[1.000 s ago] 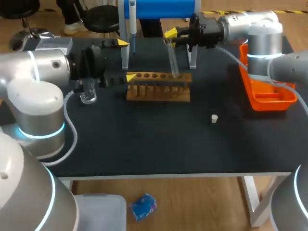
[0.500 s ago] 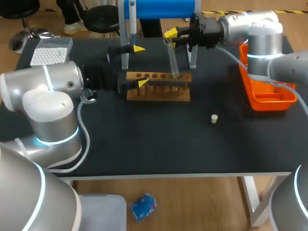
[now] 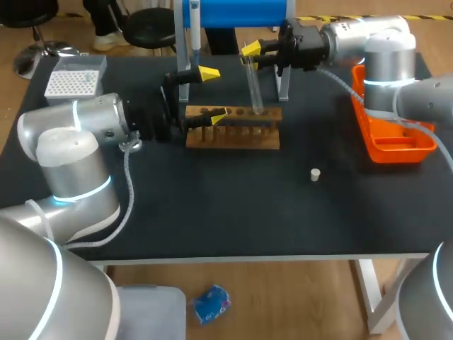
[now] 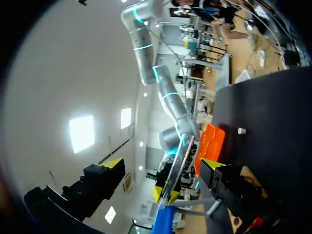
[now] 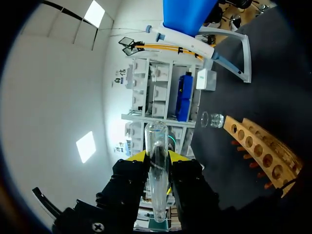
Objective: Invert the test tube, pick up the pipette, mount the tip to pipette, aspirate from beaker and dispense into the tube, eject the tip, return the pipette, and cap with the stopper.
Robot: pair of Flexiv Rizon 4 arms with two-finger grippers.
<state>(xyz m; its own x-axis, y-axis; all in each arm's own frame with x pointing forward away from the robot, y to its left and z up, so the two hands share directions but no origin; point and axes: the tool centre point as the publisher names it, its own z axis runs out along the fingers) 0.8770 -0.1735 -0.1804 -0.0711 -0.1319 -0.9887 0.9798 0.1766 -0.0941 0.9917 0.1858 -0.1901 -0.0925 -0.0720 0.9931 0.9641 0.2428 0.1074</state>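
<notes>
Standing at the table's far left is the tip box (image 3: 73,79). The left gripper (image 3: 212,93) hangs empty, fingers spread wide, near the pipette (image 3: 195,32) and the wooden rack's (image 3: 233,134) left end. The right gripper (image 3: 249,52) clamps the test tube (image 3: 253,91) roughly level over the rack. The stopper (image 3: 316,173) lies well apart.

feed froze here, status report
Right gripper shut on clear glass test tube at wooden rack. Left gripper open near blue-white pipette. White stopper lies apart.
</notes>
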